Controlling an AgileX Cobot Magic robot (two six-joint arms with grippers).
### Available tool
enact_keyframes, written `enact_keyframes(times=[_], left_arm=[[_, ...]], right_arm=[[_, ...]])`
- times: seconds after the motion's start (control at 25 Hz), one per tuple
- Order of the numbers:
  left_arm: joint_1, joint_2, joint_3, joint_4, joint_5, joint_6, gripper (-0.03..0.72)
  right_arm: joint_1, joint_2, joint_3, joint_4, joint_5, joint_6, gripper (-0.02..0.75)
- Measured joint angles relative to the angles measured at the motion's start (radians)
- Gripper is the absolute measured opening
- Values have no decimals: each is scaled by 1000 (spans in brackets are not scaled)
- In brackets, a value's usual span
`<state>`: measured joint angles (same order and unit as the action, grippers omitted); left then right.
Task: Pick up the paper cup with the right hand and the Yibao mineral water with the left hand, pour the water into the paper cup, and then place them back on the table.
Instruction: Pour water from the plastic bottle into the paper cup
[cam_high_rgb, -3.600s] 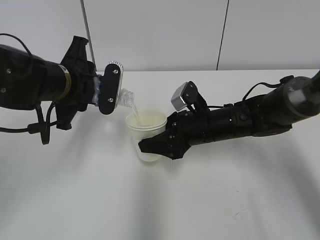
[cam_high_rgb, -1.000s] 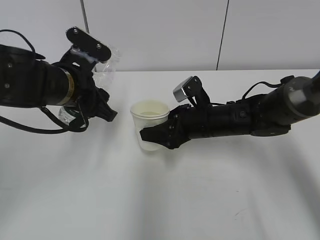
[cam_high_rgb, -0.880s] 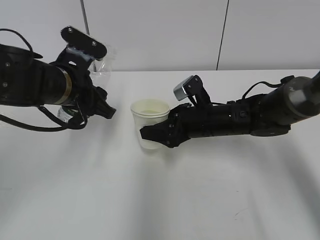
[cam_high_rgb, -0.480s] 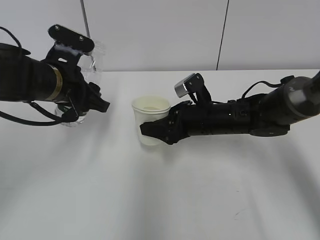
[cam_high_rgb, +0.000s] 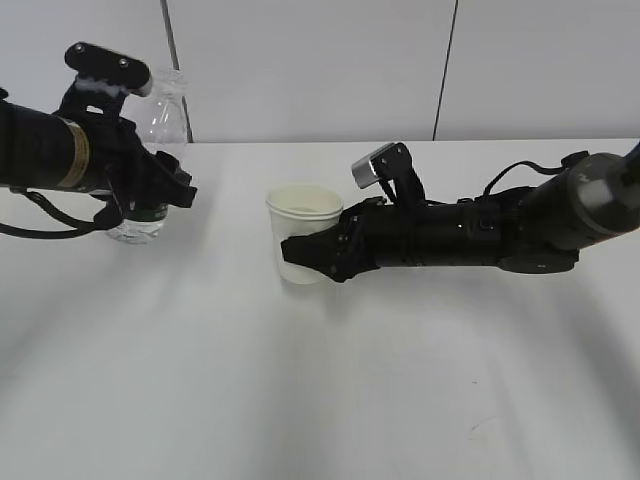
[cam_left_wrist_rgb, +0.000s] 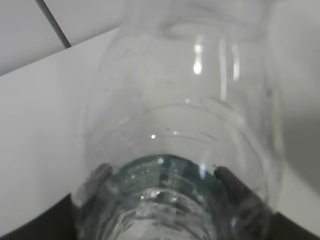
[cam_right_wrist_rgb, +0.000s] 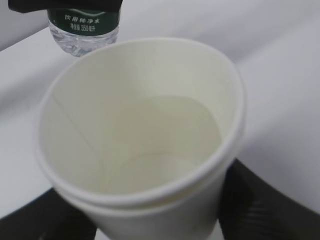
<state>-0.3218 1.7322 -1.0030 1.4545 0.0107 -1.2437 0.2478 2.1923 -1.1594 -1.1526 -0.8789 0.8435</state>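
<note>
Gripping the Yibao mineral water (cam_high_rgb: 152, 150) upright near the table's (cam_high_rgb: 300, 400) left edge, the left hand (cam_high_rgb: 150, 190) is closed; the right hand (cam_high_rgb: 315, 255) clamps the paper cup (cam_high_rgb: 303, 225), holding water (cam_right_wrist_rgb: 165, 140), near the middle.

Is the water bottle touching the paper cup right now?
Apart. The exterior view shows the Yibao mineral water, upright at the far left, with bare table plainly between it and the paper cup.

front exterior slanting down, wrist close-ups (both grippers)
</note>
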Motion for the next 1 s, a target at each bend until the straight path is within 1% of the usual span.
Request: enact_keyframes(times=[0.32, 0.44, 0.52, 0.6, 0.68, 0.8, 0.92, 1.0], left_arm=[[109, 26, -1, 12, -204, 9, 386], [134, 46, -2, 8, -278, 61, 385], [145, 67, -2, -22, -317, 122, 385], [151, 88, -2, -98, -353, 205, 385], [159, 111, -2, -193, -388, 313, 385], [174, 143, -2, -365, -455, 469, 385], [193, 178, -4, -481, -522, 578, 385], [205, 198, -4, -526, -568, 630, 385]], right_arm=[[-2, 0, 0, 6, 0, 0, 498], [-2, 0, 0, 6, 0, 0, 498], [-2, 0, 0, 6, 0, 0, 498], [-2, 0, 0, 11, 0, 0, 498], [-2, 0, 0, 19, 0, 0, 498], [-2, 0, 0, 33, 0, 0, 498], [-2, 0, 0, 46, -2, -2, 498], [-4, 0, 0, 60, -2, -5, 498]])
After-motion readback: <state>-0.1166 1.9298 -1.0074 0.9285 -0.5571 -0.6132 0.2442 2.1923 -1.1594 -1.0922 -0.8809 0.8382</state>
